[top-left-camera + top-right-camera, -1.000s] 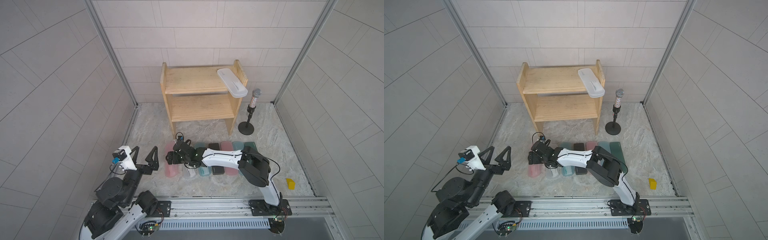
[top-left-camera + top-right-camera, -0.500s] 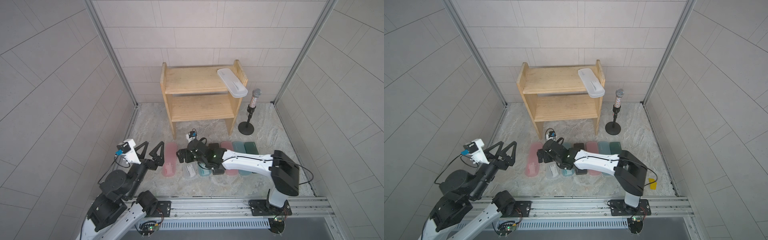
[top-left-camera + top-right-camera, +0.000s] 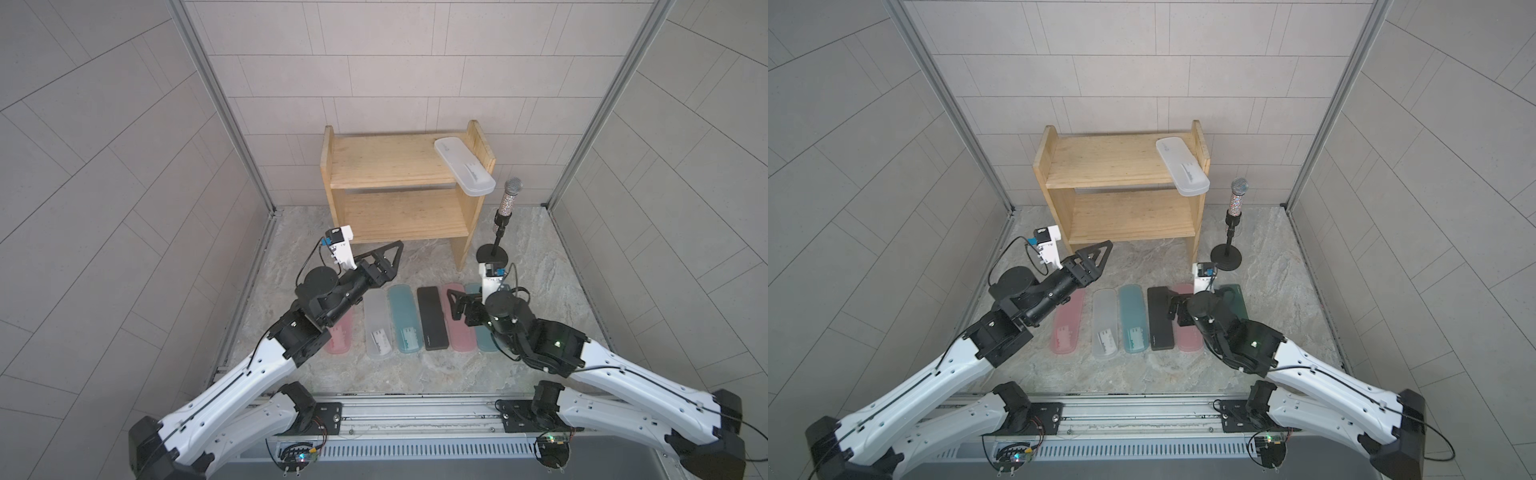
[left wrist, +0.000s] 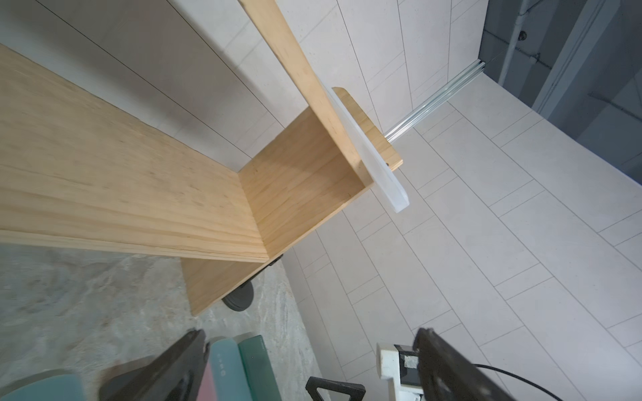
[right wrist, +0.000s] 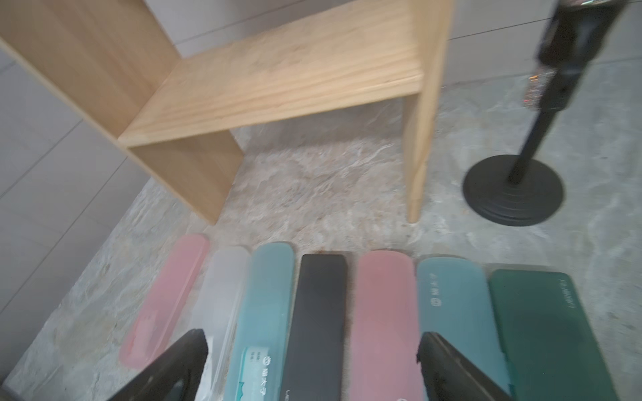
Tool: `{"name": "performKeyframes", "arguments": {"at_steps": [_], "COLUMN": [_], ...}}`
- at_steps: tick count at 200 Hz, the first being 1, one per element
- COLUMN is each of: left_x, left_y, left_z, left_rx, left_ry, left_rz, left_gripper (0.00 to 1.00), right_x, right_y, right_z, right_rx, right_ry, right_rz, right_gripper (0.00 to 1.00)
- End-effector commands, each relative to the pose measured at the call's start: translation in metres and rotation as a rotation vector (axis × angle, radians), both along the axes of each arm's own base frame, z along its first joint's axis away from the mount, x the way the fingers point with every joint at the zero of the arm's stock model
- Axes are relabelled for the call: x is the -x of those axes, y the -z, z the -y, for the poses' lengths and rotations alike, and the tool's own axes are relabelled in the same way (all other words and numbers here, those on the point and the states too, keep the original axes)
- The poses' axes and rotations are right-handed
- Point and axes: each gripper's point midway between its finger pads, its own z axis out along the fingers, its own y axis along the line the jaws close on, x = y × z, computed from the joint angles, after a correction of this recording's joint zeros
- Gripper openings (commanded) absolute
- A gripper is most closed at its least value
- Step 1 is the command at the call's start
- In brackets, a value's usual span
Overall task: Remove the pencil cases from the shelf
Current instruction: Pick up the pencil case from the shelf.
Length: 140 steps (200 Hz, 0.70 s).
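Your right hand (image 3: 457,308) has pulled back from the far-left pink case (image 3: 338,338) and now sits over the right half of the row, jaws wide apart and empty. Seven pencil cases (image 3: 432,320) lie side by side on the desk (image 3: 415,257).

Your left hand (image 3: 392,255), also spread and empty, has risen toward the shelf (image 3: 386,162). The last frosted white case (image 3: 464,166) lies on the top tier, overhanging its right front corner. It looks to be the only one left to remove.

Eight pencil cases (image 3: 432,320): two pink cases (image 5: 163,298) (image 5: 385,319), two light blue cases (image 5: 267,295) (image 5: 455,312), two frosted white cases (image 5: 222,288) (image 3: 464,166), one black case (image 5: 319,312), one dark green case (image 5: 542,330). One shelf (image 3: 386,162). One microphone (image 3: 509,199).
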Motion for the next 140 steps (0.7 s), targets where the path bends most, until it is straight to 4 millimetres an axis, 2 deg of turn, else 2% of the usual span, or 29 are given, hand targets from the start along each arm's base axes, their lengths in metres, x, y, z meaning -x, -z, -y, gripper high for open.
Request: {"name": "performKeyframes", "arguments": {"at_steps": [1, 25, 76, 115, 140], "left_x": [-0.004, -0.018, -0.044, -0.062, -0.074], "left_y": [-0.058, -0.068, -0.082, -0.084, -0.078], "left_z": [0.021, 0.058, 0.112, 0.139, 0.148], "left_rx": [0.151, 0.146, 0.198, 0.163, 0.15], "left_ry": [0.052, 0.079, 0.121, 0.125, 0.104], "left_rz": [0.073, 0.059, 0.02, 0.002, -0.027], "left_gripper": [1.0, 1.0, 1.0, 1.0, 1.0], "right_x": [0.012, 0.017, 0.018, 0.022, 0.034], "right_y": [0.022, 0.025, 0.03, 0.029, 0.027], "right_z": [0.046, 0.069, 0.075, 0.077, 0.08], "right_rx": [0.079, 0.064, 0.049, 0.045, 0.046], "right_ry": [0.069, 0.096, 0.078, 0.066, 0.042], "right_rz": [-0.082, -0.119, -0.17, -0.182, -0.189], "right_gripper": [1.0, 1.0, 1.0, 1.0, 1.0]}}
